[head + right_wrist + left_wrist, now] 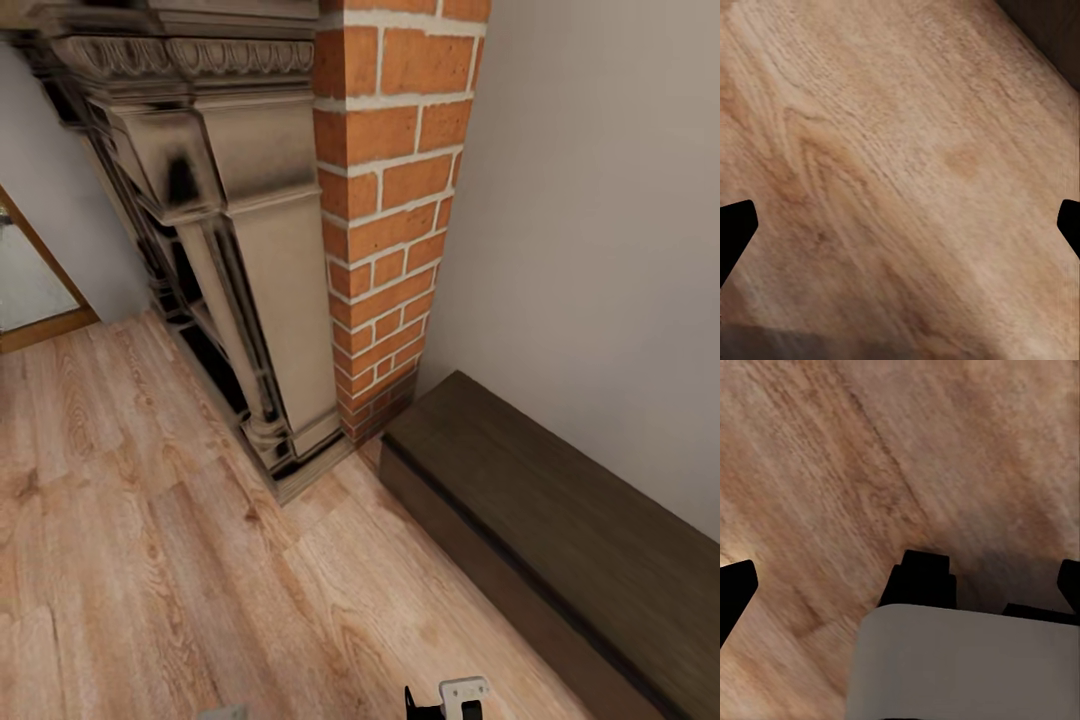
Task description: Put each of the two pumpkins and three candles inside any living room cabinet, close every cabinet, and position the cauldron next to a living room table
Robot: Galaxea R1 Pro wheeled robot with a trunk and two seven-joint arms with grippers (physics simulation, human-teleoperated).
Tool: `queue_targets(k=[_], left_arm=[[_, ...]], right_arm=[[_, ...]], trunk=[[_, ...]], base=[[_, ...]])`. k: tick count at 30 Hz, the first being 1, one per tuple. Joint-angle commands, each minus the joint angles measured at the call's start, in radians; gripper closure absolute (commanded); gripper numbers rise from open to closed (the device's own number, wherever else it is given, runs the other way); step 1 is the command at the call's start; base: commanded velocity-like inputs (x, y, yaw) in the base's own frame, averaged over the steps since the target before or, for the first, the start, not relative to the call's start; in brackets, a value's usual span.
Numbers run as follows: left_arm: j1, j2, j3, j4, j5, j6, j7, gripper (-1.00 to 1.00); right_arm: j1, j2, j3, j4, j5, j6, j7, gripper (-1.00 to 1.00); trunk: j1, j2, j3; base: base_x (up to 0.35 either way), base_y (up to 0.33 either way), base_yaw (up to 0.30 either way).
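Cabinet (560, 520): long, low, dark-brown unit standing on the floor against the pale wall (600, 220), its flat top bare and its plain front lying flush, so it is reading as closed. Its far end is sitting just beside the foot of the brick column (390, 200). A dark corner of it is also showing at one edge of the right wrist view (1050, 30).

Fireplace (220, 220): ornate carved grey surround, touching the brick column on its side away from the cabinet, its base resting on the floor.

Floor (150, 560): light wood planks, running from the fireplace base to the cabinet front.

Frame (45, 300): wooden-edged pane leaning into the head view's left edge, beyond the fireplace.

Left gripper (900, 585): two dark fingertips (735, 589) are showing at opposite edges of its wrist view, standing wide apart with nothing between them, hanging over bare floor (870, 472). A pale block with dark parts on it (960, 660), seemingly part of the robot, is lying below it.

Right gripper (900, 225): dark fingertips (733, 229) likewise spread wide at opposite edges of its wrist view, holding nothing, hanging over floor planks (885, 150) near the cabinet. A small white and black robot part (450, 697) is showing at the head view's bottom edge; whether it is the gripper itself I cannot tell.
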Motion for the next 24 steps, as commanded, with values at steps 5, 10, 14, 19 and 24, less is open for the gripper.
queue_targets(k=[5,10,14,19,24], left_arm=[[0.0,0.002,0.0,0.003,0.0,0.0,0.0,-1.0],[0.0,0.009,0.0,0.007,0.0,0.0,0.0,-1.0],[0.004,0.01,0.0,0.007,0.0,0.0,0.0,-1.0],[0.006,0.011,0.0,0.008,0.0,0.001,0.0,-1.0],[0.006,0.012,0.0,0.023,-0.001,0.0,0.0,-1.0]], right_arm=[[0.0,0.003,0.001,0.0,-0.001,0.0,0.001,-1.0],[0.0,0.007,0.001,0.001,-0.002,0.001,0.0,-1.0],[0.0,0.001,0.0,0.003,-0.004,0.001,-0.001,-1.0],[0.0,-0.026,-0.001,0.027,-0.007,0.001,-0.009,-1.0],[0.002,-0.071,-0.002,0.054,-0.007,0.003,-0.02,-1.0]], trunk=[[0.0,0.0,0.008],[0.0,0.0,0.016],[0.0,0.0,0.022],[0.0,0.0,0.03],[0.0,0.0,0.037]], base=[[0.0,0.0,0.064],[0.0,0.0,0.063],[0.0,0.0,0.063],[0.0,0.0,0.065],[0.0,0.0,0.078]])
